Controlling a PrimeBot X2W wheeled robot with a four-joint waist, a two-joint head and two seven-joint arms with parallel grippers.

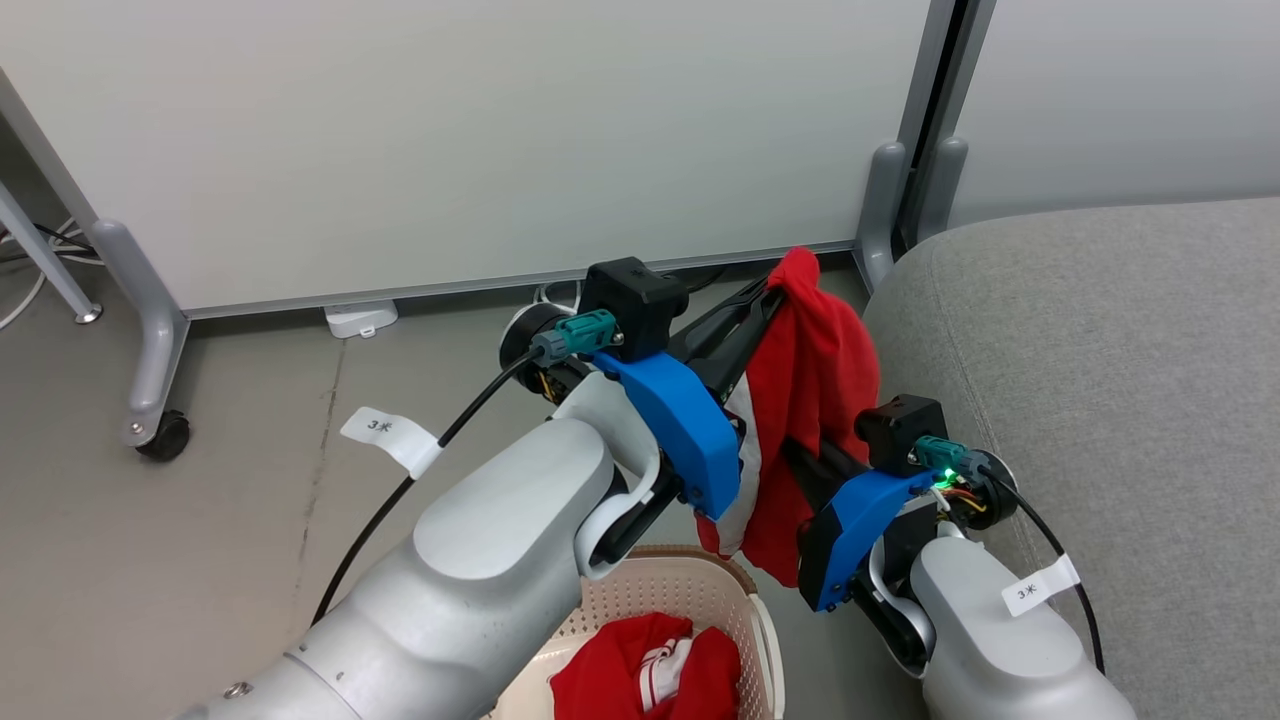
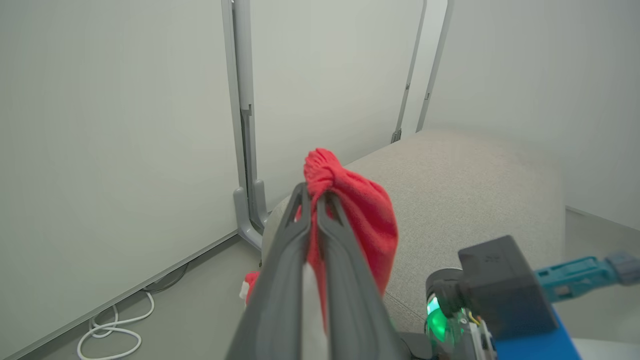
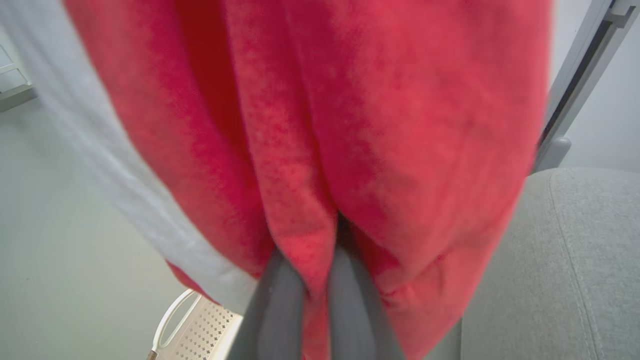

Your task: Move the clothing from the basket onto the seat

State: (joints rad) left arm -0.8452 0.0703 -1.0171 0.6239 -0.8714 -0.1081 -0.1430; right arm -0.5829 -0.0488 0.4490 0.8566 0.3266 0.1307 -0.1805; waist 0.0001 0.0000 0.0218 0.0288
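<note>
One red garment with a white band hangs in the air between both grippers, beside the grey seat. My left gripper is shut on its bunched top end, seen close in the left wrist view between the fingers. Lower down, my right gripper is shut on a fold of the same garment, which drapes over its fingers. The cream basket stands on the floor below, near the seat's edge, with the second red garment lying in it. Its handle shows beneath the hanging cloth.
White partition panels stand behind, on grey feet with a caster. A small white box and white cables lie on the grey floor along their base. The seat's broad top lies to the right.
</note>
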